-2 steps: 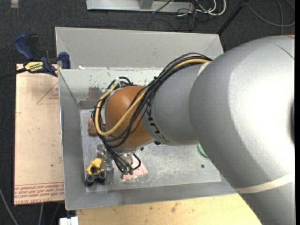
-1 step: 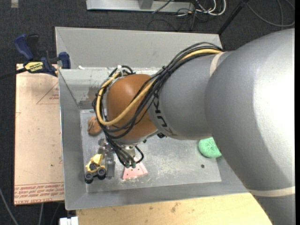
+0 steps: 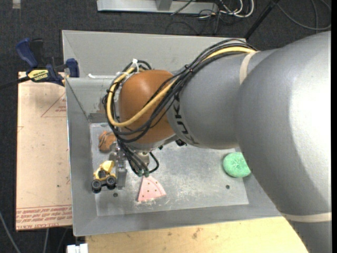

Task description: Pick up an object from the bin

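Note:
My gripper (image 3: 121, 177) reaches down under the arm's wrist into the left part of the bin. It stands right beside a small yellow and black toy vehicle (image 3: 103, 175), touching or almost touching the toy's right side. A pink wedge shaped like a watermelon slice (image 3: 149, 190) lies just to the gripper's right, near the bin's front wall. A brown, rounded thing (image 3: 106, 140) lies behind the toy, partly hidden by the arm's wrist.
A green ball (image 3: 236, 165) lies at the right of the bin floor, close to the arm. The arm and its orange cover with cables hang over the bin's back and middle.

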### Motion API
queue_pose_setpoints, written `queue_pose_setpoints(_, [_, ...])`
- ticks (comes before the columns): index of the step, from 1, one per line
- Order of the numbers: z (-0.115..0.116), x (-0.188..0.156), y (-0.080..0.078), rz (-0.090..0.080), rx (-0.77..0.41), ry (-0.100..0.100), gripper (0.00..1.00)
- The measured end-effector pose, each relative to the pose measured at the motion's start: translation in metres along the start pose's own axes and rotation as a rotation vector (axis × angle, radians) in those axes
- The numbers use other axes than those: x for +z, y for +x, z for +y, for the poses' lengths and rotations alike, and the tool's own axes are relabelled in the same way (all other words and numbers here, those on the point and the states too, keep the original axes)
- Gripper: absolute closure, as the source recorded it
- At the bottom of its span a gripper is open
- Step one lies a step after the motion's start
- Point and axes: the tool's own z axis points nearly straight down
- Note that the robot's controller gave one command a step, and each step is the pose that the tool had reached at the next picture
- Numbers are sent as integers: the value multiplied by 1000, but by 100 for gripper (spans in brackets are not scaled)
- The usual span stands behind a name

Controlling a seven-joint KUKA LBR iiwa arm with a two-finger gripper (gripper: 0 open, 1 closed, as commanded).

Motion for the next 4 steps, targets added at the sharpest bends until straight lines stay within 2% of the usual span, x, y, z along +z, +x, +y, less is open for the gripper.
queue_pose_setpoints(1, [1, 36, 25, 12, 84, 11, 100])
queue_pose_setpoints(2, [2, 31, -6, 17, 44, 12, 100])
queue_pose_setpoints(3, [3, 24, -52, 6, 15, 4, 100])
queue_pose_setpoints(4, [4, 10, 5, 12, 128, 5, 0])
